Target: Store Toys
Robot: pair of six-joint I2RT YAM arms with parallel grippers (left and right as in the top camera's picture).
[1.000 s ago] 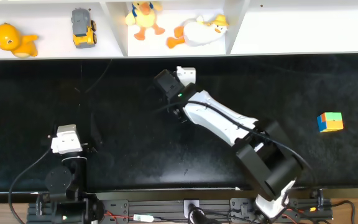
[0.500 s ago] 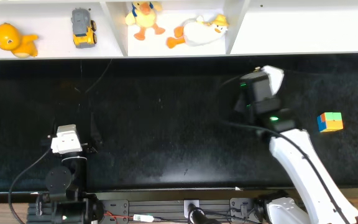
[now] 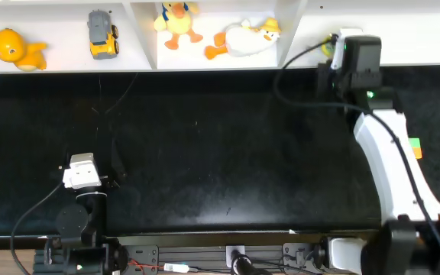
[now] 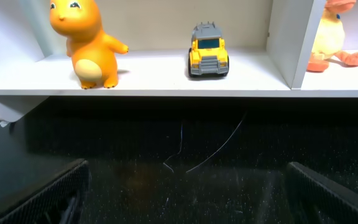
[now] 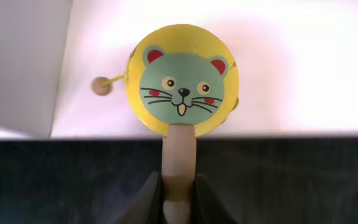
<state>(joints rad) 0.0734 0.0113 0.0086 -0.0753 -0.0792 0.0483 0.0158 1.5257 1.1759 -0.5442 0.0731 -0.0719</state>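
A yellow rattle drum [image 5: 180,79] with a teal cat face and a wooden handle [image 5: 178,158] lies with its head over the white floor of the shelf's right compartment [image 5: 303,74]. My right gripper [image 5: 178,194] is shut on the handle just in front of the shelf edge. From above, the right gripper [image 3: 351,55] is at the right compartment, with a bit of the yellow drum [image 3: 329,47] beside it. My left gripper [image 4: 188,196] stands open over the black table near its base [image 3: 79,171], facing the shelf with nothing between its fingers.
The white shelf [image 3: 67,65] holds an orange figure [image 3: 17,47], a yellow truck [image 3: 103,34], a yellow duck plush [image 3: 178,19] and a white duck plush [image 3: 243,37]. A coloured cube [image 3: 415,147] lies on the black table at the right, partly behind the right arm.
The right arm has swung from the table's middle to the right and up to the shelf's right compartment. The left arm has not moved.
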